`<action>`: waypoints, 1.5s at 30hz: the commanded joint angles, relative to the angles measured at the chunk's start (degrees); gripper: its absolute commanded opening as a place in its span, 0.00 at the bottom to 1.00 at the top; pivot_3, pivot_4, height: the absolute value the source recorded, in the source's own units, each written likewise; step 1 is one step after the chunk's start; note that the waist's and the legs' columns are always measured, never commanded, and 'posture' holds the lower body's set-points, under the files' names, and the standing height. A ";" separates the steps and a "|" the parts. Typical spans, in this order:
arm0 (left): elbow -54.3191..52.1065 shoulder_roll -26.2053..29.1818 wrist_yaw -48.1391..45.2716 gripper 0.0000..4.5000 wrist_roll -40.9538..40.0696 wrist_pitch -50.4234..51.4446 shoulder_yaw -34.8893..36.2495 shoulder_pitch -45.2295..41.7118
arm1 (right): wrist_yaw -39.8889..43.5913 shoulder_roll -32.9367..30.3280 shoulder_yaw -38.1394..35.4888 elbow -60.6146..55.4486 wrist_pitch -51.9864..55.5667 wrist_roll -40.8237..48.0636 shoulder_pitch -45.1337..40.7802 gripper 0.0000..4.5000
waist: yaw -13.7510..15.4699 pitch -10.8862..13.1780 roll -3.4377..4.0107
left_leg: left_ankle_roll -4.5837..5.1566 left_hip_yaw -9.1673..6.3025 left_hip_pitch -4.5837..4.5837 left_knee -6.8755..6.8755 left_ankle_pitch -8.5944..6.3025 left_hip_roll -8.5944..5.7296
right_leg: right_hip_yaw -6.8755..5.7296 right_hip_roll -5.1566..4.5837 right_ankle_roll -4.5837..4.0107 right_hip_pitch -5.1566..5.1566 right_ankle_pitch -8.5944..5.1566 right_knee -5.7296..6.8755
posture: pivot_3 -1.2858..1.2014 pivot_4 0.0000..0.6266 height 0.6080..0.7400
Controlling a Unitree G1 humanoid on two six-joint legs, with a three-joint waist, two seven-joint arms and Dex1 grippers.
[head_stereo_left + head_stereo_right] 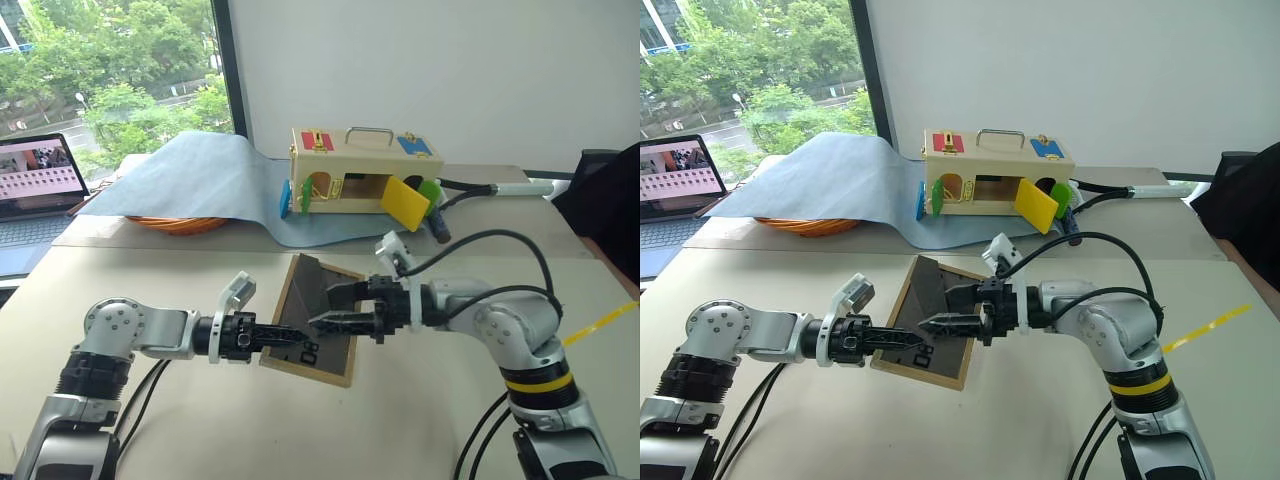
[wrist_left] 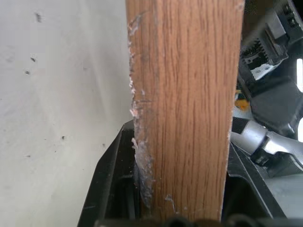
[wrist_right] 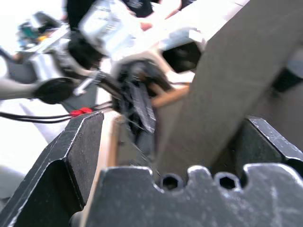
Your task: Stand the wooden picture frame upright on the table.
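Frame, small light-wood rectangular w/ dark grey back (image 1: 318, 322), clamped by left fingers (image 1: 283, 335) at its edge, tilted above pale beige bench (image 1: 200, 420). Right fingers (image 1: 330, 308) spread wide around fold-out stand (image 1: 308, 283). Not yet stood upright.

Wooden box (image 1: 362, 168) with coloured flaps and metal handle, far beyond the fingers, standing on blue-grey cloth (image 1: 200, 180), orange basket (image 1: 178, 224) partly under the cloth, open laptop (image 1: 38, 185) far off past the left fingers, window with green trees (image 1: 110, 70)
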 commanded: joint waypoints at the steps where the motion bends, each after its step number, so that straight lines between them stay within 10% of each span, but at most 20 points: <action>1: 2.93 0.11 -4.19 0.26 1.01 1.59 2.83 -1.94 | 1.31 0.04 -4.31 -3.69 -1.87 4.60 -0.33 1.00 | 0.01 0.00 0.00 | 0.00 0.00 0.00 0.00 0.00 0.00 | 0.00 0.00 0.00 0.00 0.00 0.00 | 0.52 0.24 0.45; 11: 9.20 5.08 -15.09 0.26 0.16 3.74 1.74 -3.89 | 2.35 -13.01 -3.78 -4.67 -17.17 -11.98 3.04 1.00 | -0.09 0.01 0.00 | -0.01 -0.07 0.01 -0.06 0.02 0.00 | -0.08 0.00 -0.01 -0.03 -0.04 -0.01 | 0.52 0.24 0.45; 16: 11.04 6.48 -16.92 0.26 -0.04 3.74 -0.46 -5.46 | -0.82 -19.16 -0.54 3.52 -49.49 -36.35 6.12 1.00 | 0.28 0.05 -0.06 | -0.01 -0.07 0.00 -0.05 0.02 0.00 | -0.10 -0.01 0.01 0.00 -0.05 -0.07 | 0.52 0.24 0.45; 21: 11.70 6.12 -17.26 0.26 -0.60 3.74 -2.46 -7.50 | -15.62 -18.12 5.60 12.60 -84.54 -61.07 6.98 1.00 | -0.06 0.06 -0.06 | -0.02 -0.07 0.02 -0.14 0.03 0.00 | -0.11 -0.01 0.05 -0.07 -0.10 -0.06 | 0.52 0.24 0.45; 32: 11.23 6.75 -16.23 0.26 -4.18 3.74 -5.12 -9.25 | -34.47 -9.48 7.13 19.38 -99.93 -78.64 3.36 1.00 | 0.05 0.08 -0.04 | -0.06 -0.15 0.00 0.07 0.06 0.00 | -0.17 -0.01 -0.08 0.04 -0.02 0.14 | 0.52 0.24 0.45; 43: 2.81 4.83 -16.31 0.26 4.54 3.59 0.11 -5.73 | -38.74 -8.56 7.23 22.23 -104.91 -80.86 3.11 0.32 | 0.01 0.10 -0.05 | -0.10 -0.45 -0.09 0.67 0.09 -0.02 | -0.43 -0.01 -0.14 0.00 -0.10 0.98 | 0.52 0.24 0.45; 45: 2.51 4.31 -16.24 0.49 5.99 2.89 1.18 -5.47 | -38.99 -8.52 7.10 22.56 -105.24 -81.03 3.19 0.31 | -0.01 0.11 -0.06 | -0.11 -0.55 -0.09 0.76 0.10 -0.02 | -0.52 0.02 -0.17 0.01 -0.12 1.07 | 0.52 0.24 0.45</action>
